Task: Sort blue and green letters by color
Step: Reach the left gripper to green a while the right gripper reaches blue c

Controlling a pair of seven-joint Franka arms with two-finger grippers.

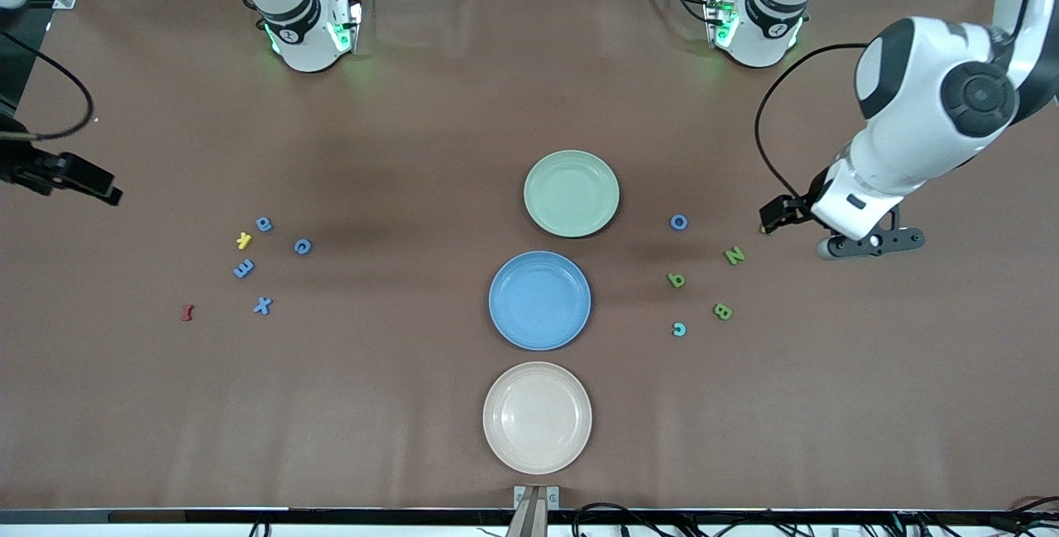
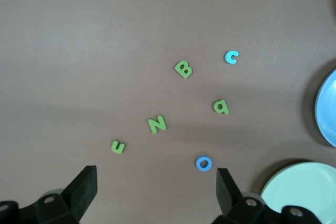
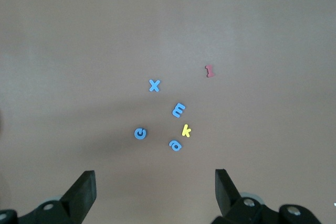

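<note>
My left tool and right tool both hang wide open and empty over the desk, green letters scattered toward my left arm's end, blue letters toward my right arm's end.

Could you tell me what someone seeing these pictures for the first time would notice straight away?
Three plates line the middle of the table: a green plate farthest from the front camera, a blue plate, then a cream plate nearest. Small letters lie scattered in two clusters, mostly blue letters toward the right arm's end and mostly green letters toward the left arm's end. The left gripper hangs open beside the green cluster.
</note>
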